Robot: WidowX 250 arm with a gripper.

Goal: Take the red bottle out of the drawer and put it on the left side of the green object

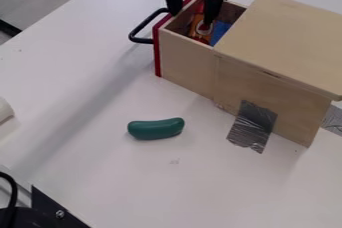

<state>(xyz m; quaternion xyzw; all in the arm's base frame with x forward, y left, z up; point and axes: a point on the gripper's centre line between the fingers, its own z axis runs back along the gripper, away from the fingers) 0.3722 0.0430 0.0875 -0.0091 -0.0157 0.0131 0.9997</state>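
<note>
The black gripper (192, 14) hangs at the top of the view over the drawn-out drawer (187, 57), its two fingers spread apart. One finger is by the drawer's red front edge; the other reaches down over the inside. Between and below them, inside the drawer, lies a red and orange bottle (200, 28), partly hidden by the right finger and the drawer wall. The green object (155, 128), long and rounded, lies on the white table in front of the drawer.
The wooden box (284, 42) stands at the right, grey tape (252, 126) joining it to the table (87, 102). A black handle (139, 29) sticks out left of the drawer. Something blue (220, 32) lies beside the bottle. A white object (5, 109) is at the left edge.
</note>
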